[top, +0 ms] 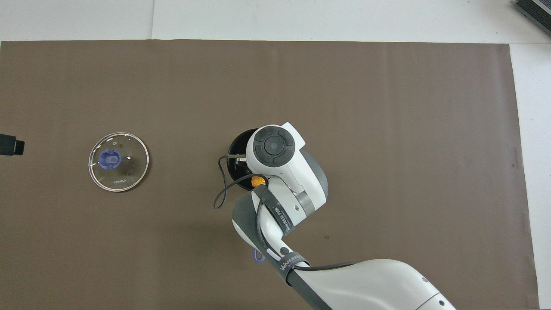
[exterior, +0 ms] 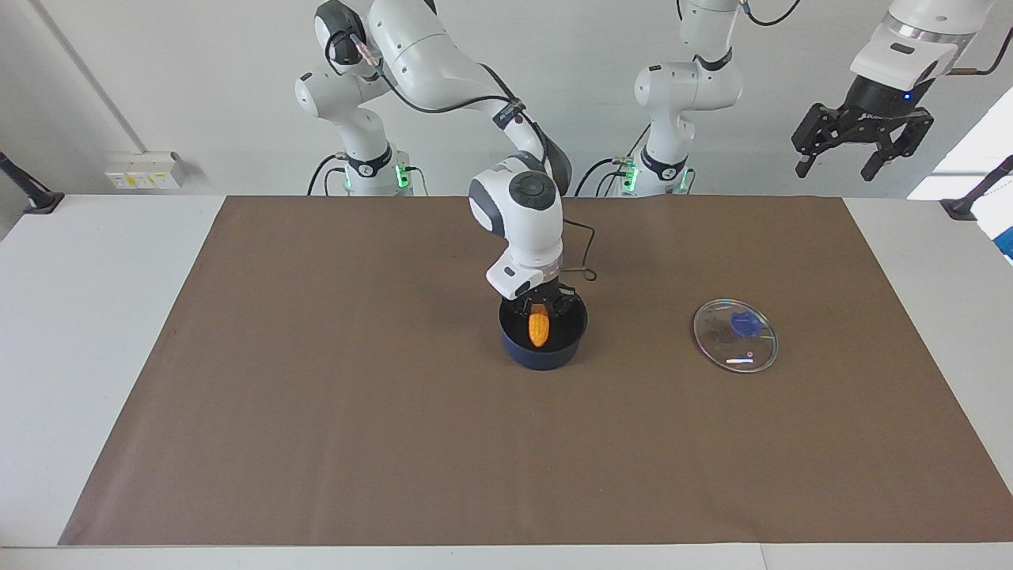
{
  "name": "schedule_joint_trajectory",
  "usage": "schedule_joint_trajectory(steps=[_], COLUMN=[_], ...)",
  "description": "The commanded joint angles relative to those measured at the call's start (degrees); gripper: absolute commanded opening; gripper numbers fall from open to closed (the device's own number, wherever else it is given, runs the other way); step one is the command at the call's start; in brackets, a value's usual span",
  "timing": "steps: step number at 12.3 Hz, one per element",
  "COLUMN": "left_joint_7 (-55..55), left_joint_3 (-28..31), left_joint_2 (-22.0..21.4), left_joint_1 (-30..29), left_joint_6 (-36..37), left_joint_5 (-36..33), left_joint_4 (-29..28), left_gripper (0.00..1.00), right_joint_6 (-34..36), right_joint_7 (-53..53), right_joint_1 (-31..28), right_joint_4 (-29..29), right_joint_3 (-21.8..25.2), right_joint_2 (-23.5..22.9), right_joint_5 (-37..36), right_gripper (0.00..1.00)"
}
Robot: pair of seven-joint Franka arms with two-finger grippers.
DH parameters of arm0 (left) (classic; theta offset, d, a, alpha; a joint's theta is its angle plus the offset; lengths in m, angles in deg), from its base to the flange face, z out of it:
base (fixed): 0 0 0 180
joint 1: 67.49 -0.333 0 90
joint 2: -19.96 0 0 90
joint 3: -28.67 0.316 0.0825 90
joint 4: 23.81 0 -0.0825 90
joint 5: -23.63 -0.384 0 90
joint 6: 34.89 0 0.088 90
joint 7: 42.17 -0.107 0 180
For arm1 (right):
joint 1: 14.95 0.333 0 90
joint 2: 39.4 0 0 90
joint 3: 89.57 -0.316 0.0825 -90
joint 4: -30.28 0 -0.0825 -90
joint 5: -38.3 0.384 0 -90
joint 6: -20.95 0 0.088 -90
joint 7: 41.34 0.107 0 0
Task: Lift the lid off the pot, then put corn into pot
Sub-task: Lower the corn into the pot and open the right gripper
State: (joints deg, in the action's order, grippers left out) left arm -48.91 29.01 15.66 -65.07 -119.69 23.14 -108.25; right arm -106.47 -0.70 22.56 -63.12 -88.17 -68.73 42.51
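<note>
The dark blue pot [exterior: 543,354] stands mid-mat, open; only an arc of its rim [top: 236,144] and the end of its handle [top: 258,255] show under the right arm in the overhead view. My right gripper [exterior: 540,310] is over the pot's mouth, shut on the upper end of the yellow-orange corn [exterior: 539,328], which hangs tip down inside the rim; whether the corn touches the bottom I cannot tell. A bit of corn [top: 257,181] peeks out below the wrist. The glass lid [exterior: 735,335] with its blue knob lies flat on the mat toward the left arm's end. My left gripper [exterior: 863,154] waits open, high above that end.
A brown mat [exterior: 316,396] covers most of the white table. A black cable [top: 220,189] loops from the right wrist beside the pot. The lid [top: 119,161] sits about two pot widths from the pot.
</note>
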Motion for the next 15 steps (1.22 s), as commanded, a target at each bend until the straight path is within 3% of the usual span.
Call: schedule_joint_trajectory(steps=[1,8,9,11,15], left_joint_7=[-0.6,-0.4,-0.3,-0.4,-0.6], left_joint_3=[-0.1,-0.1,-0.1,-0.1,-0.1], left_joint_2=[0.1,0.1,0.1,0.1,0.1], left_joint_1=[-0.3,-0.3,-0.3,-0.3,-0.5], left_joint_6=[0.9,0.5,0.5,0.5,0.4], left_joint_5=[0.0,0.0,0.0,0.0,-0.1], left_joint_4=[0.9,0.9,0.9,0.9,0.9], left_gripper=[1.00,1.00,1.00,1.00,1.00], right_joint_6=[-2.0,-3.9,-3.9,-3.7,-3.7], right_joint_7=[-0.4,-0.3,-0.3,-0.3,-0.3], right_joint_1=[-0.2,0.4,0.5,0.5,0.2], right_joint_4=[-1.0,-1.1,-1.3,-1.8,-1.4], right_joint_3=[-0.4,-0.5,-0.5,-0.5,-0.4], right_joint_2=[0.1,-0.7,-0.8,-0.9,-0.8], right_joint_5=[1.5,1.7,1.7,1.7,1.3], right_gripper=[0.00,0.00,0.07,0.28,1.00])
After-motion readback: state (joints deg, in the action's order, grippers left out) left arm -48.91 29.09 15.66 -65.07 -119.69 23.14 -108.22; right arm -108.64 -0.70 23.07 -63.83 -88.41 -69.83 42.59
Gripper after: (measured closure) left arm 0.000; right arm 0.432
